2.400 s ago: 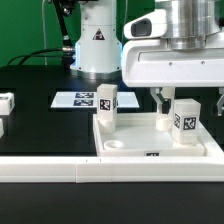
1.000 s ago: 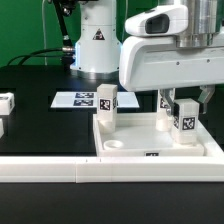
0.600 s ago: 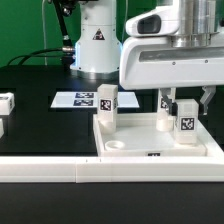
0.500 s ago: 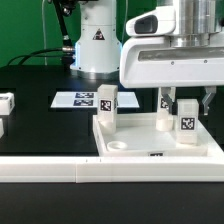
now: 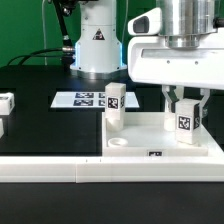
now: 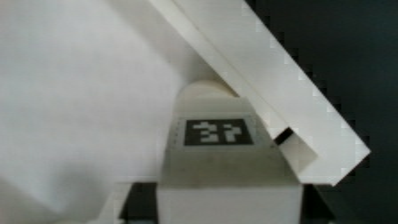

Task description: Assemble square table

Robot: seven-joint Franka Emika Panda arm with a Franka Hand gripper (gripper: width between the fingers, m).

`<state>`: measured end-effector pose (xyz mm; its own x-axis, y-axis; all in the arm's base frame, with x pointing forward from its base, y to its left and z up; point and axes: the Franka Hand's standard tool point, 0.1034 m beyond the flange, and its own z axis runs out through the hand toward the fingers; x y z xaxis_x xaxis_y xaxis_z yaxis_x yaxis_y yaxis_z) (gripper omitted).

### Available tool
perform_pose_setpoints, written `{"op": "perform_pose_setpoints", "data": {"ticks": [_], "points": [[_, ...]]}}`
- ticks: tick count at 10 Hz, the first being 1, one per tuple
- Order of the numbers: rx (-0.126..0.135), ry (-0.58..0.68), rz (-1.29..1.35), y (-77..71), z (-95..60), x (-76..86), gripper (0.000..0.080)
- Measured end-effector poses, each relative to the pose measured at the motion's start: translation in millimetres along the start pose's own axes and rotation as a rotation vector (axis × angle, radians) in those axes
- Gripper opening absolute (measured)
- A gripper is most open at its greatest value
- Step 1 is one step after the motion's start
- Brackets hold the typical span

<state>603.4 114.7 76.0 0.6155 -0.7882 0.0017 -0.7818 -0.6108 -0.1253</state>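
Because the leg (image 5: 186,124) is light, stiff, smooth plastic, the gripper (image 5: 185,108) has closed on its flat sides; it stands upright in the table (image 5: 190,151) corner at the exterior view's right, and could slip under twisting

Square table (image 5: 140,128), marker board (image 5: 80,99) on tabletop (image 5: 45,125)

1. This looks like a robotics lab: a white robot arm base (image 5: 96,40) carrying a warning sticker stands on a black table (image 5: 40,130).
2. The marker board (image 5: 84,99) of printed tags lies flat there.
3. A green backdrop (image 5: 25,30) hangs behind.
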Motion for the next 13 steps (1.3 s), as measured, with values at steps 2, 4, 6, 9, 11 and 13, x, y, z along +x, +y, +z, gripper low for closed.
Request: {"op": "perform_pose_setpoints", "data": {"ticks": [2,4,6,9,11,13], "points": [[0.003,-0.005,0.175,0.2,0.2,-0.2,0.0291],[0.006,-0.01,0.271,-0.2,0.4,-1.3,0.0291],[0.008,-0.014,0.282,-0.1,0.6,-1.3,0.0291],[-0.004,-0.026,0.111,-2.1,1.1,-5.0,0.0576],[-0.001,-0.025,-0.097,-3.2,1.6,-4.6,0.0645],[-0.008,-0.029,-0.283,-3.5,3.4,-5.0,0.0649]]}}
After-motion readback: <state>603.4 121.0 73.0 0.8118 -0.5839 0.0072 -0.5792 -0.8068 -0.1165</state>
